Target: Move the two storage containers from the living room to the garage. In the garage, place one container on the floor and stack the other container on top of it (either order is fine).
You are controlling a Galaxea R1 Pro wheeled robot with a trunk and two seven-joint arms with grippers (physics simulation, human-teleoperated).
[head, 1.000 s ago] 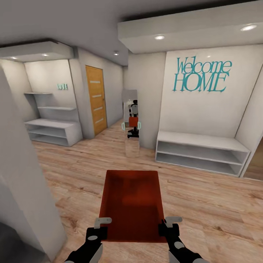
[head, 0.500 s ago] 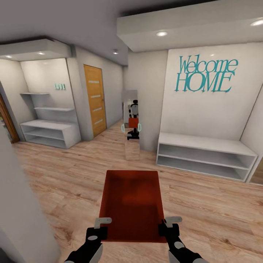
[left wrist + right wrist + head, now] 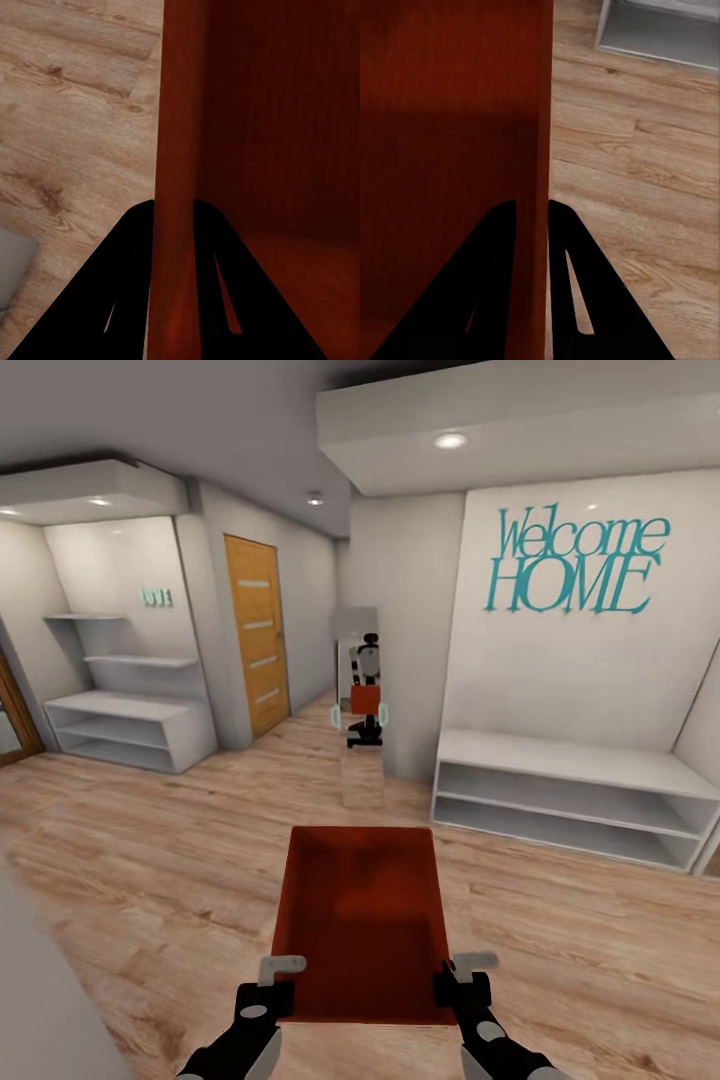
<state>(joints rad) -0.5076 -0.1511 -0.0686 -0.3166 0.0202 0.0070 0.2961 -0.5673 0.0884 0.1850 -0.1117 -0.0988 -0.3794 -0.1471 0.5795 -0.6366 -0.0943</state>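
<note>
- I have one orange-red storage container (image 3: 360, 920) carried out in front of me, above the light wood plank floor (image 3: 150, 860), open top up and nothing inside it.
- My left tool (image 3: 283, 972) is clamped on the container's left wall near the corner closest to me; in the left wrist view its two dark fingers (image 3: 124, 285) sit either side of that thin wall (image 3: 174, 225).
- My right tool (image 3: 470, 968) is clamped the same way on the right wall (the right wrist view shows one finger (image 3: 487, 285) inside the bin, one outside).
- Ahead stands a narrow mirror (image 3: 360, 705) showing my reflection holding the container.
- To its right: a white wall with teal "Welcome HOME" lettering (image 3: 575, 560) over a low white shelf unit (image 3: 570, 795).
- To its left: a wooden door (image 3: 256, 635) and more white shelves (image 3: 130, 710).
</note>
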